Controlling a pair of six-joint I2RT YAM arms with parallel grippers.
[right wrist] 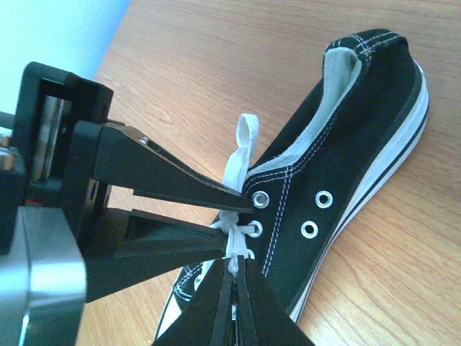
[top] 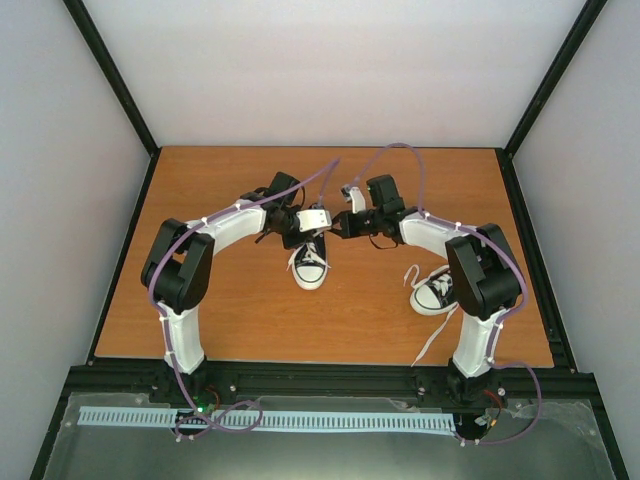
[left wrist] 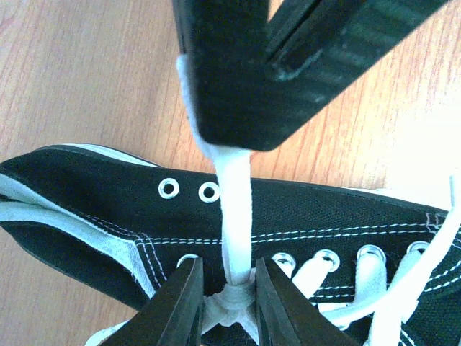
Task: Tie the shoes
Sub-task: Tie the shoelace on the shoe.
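Left wrist view: right gripper [left wrist: 238, 133] is clamping lace [left wrist: 234, 209] above the knot [left wrist: 232, 304]; left gripper [left wrist: 227, 280], parted, is straddling it. A hard tug may undo it.

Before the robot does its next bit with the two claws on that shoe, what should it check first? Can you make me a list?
1. Right claw shut on the lace: ok.
2. Lace running straight from the right claw down to the knot: ok.
3. Left claw with one jaw on each side of the knot: ok.
4. Left claw really pinching the knot: cannot tell.
5. Shoe sitting on its sole on the table: ok.
6. Other shoe tied too: not ok, its laces lie loose.
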